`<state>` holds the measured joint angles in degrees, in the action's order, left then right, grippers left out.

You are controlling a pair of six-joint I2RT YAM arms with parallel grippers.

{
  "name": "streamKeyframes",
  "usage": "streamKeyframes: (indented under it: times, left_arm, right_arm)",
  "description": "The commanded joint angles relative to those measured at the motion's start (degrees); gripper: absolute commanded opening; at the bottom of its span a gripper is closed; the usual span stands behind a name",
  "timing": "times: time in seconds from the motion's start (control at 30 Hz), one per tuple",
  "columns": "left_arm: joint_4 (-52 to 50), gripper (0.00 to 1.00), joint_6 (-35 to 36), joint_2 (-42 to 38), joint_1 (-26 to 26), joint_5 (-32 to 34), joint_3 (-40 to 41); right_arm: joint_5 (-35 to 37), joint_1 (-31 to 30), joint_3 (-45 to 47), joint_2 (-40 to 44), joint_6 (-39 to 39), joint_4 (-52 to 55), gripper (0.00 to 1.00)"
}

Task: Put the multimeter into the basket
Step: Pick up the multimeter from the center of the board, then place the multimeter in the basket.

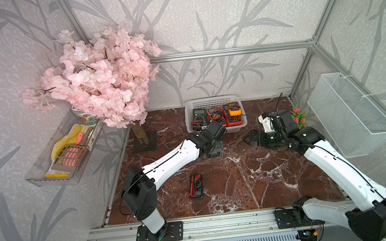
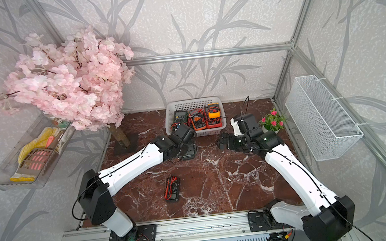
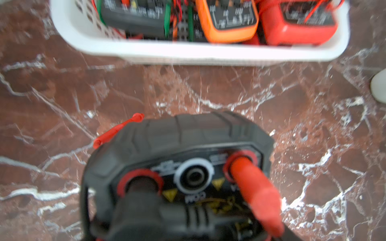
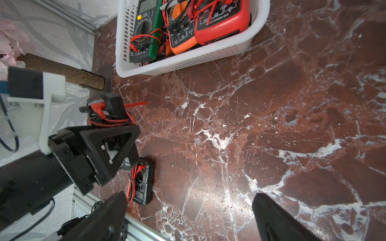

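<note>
Multimeter [image 3: 179, 150] clamped in left end effector [image 1: 214, 148], leads bundled, one red probe sticking out; well above surface [image 1: 242, 182], just short of basket [image 1: 213, 98]. Left arm stretched forward, wrist bent down. Suggest: lift clear of near rim, mind probe snagging, release over meters already inside. Right end effector [image 1: 250, 139] open, empty, beside basket.

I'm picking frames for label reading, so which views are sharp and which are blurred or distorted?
Left wrist view: soft throughout, the held multimeter too close to focus, the basket smeared. Right wrist view: crisp on the marble table and the red meter's lettering; only the right gripper, at the edge, blurs. In both top views: sharp, but wide-angle stretch splays the frame posts.
</note>
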<state>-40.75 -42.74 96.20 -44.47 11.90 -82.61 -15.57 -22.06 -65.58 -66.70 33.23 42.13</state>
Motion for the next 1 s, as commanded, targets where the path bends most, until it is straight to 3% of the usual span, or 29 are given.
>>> streamKeyframes:
  times: [0.0,0.53,0.97]
  left_arm:
    - [-0.22,0.47,4.18,2.27,2.26,-0.17,-5.38]
    - [-2.12,0.48,11.11,18.83,11.21,-5.87,-30.26]
    - [-5.53,0.49,10.36,35.56,12.95,-11.24,-53.34]
  right_arm:
    - [-1.36,-0.15,0.11,0.08,1.01,-3.56,0.99]
    - [-1.79,-0.23,-1.56,-4.56,3.34,-9.08,0.99]
    - [-1.35,-0.31,-1.19,-7.76,2.63,-10.1,0.99]
